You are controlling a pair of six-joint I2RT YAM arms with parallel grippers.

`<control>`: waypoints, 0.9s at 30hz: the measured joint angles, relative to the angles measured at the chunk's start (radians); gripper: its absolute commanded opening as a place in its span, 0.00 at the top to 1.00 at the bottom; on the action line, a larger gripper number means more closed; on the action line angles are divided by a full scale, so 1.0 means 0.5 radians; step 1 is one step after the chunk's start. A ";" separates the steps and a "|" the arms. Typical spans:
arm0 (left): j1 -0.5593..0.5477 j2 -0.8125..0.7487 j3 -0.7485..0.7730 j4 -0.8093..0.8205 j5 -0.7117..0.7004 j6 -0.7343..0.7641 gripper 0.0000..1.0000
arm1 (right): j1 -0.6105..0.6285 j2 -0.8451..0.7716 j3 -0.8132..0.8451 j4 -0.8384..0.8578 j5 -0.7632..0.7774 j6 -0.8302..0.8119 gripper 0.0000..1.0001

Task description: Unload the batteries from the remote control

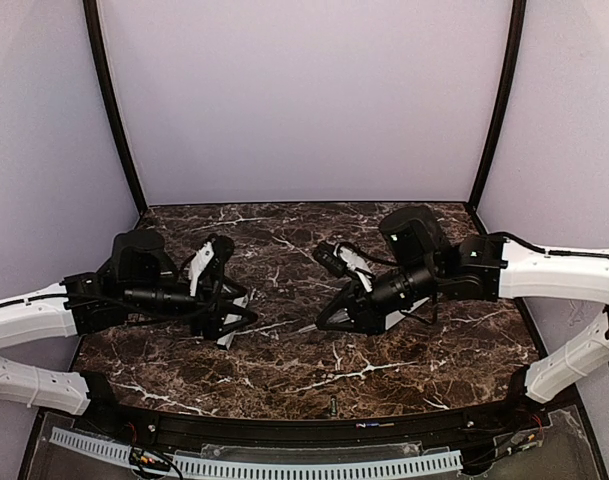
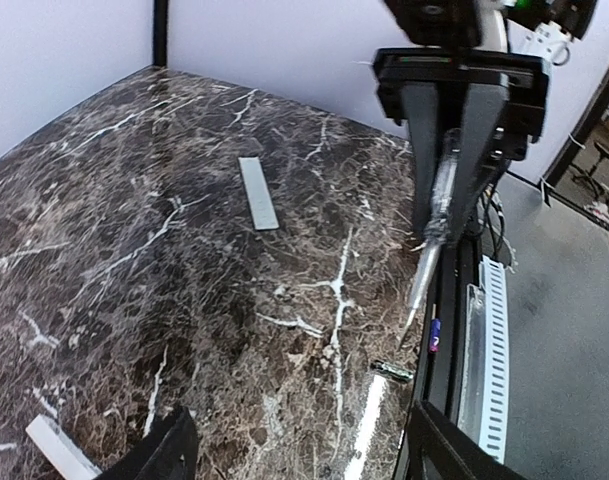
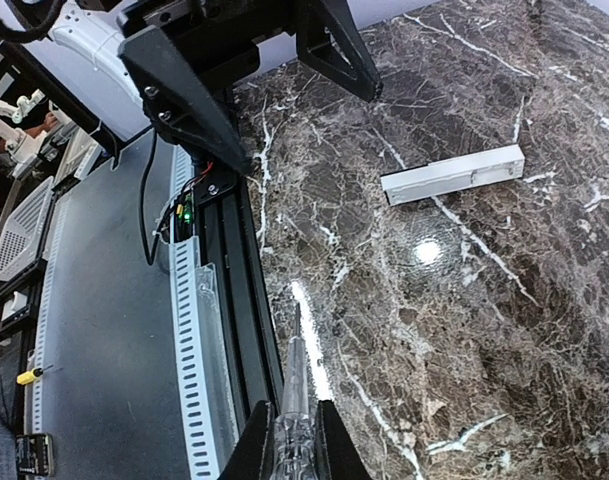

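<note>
Checking the feeds from my desk: the left gripper hangs low over the marble table with its jaws spread wide and nothing between them; the right wrist view backs that up, both black fingers well apart. The remote control lies flat on the table right by that gripper, its long side roughly square to the near edge; on the top cam it sits partly under the left fingers. The white bit in the bottom-left corner of the left wrist view is probably one end of it, but it's cropped so I can't swear to it.

The right gripper is clamped tight on a clear pointed tool; the tip angles down toward the table close to the near edge. One of the batteries is out of the remote, lying on the marble right by the near edge, just past the tool tip; it's a small dark cylinder with a shiny end. The flat cover strip lies on its own further in, well apart from the remote, running at a slant to the near edge.
</note>
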 measured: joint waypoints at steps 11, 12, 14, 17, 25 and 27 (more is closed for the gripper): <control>-0.211 0.259 0.126 0.024 0.163 0.232 0.35 | -0.001 0.117 0.072 -0.027 -0.152 0.083 1.00; -0.231 0.293 0.131 0.034 0.163 0.239 0.36 | -0.001 0.121 0.077 -0.027 -0.162 0.087 1.00; -0.271 0.356 0.135 0.071 0.162 0.241 0.39 | 0.000 0.132 0.085 -0.027 -0.179 0.094 1.00; -0.318 0.438 0.135 0.135 0.159 0.240 0.44 | -0.001 0.150 0.092 -0.027 -0.195 0.098 1.00; -0.401 0.646 0.207 0.224 0.143 0.228 0.65 | 0.000 0.169 0.092 -0.027 -0.222 0.106 1.00; -0.410 0.660 0.208 0.242 0.137 0.220 0.76 | -0.001 0.169 0.092 -0.027 -0.229 0.108 1.00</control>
